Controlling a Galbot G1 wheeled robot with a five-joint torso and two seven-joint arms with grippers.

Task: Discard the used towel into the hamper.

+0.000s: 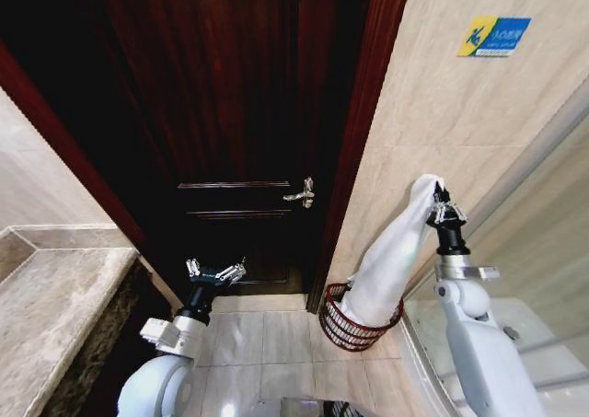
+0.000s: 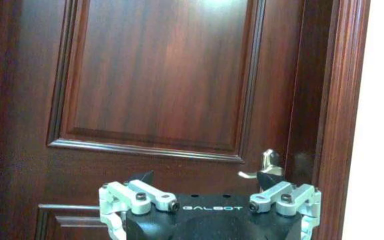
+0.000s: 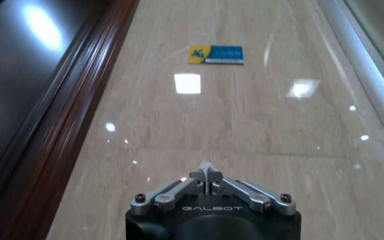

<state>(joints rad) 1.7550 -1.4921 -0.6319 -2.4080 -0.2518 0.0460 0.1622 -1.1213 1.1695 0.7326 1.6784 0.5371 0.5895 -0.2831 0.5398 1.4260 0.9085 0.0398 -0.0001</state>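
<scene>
towel (image 1: 391, 270): white, hanging long from right pincer (image 1: 444, 210), lower end inside hamper (image 1: 336, 327), bottom hidden | hamper: on floor at 5 o'clock, against tiled wall (image 1: 433, 122), far rim covered by towel | right pincer: pressed together on towel's top corner | left pincer (image 1: 216, 272): spread, idle at 7 o'clock, facing door (image 1: 230, 95).

White towel (image 1: 391, 265) — dark red-brown hamper (image 1: 342, 330).
</scene>
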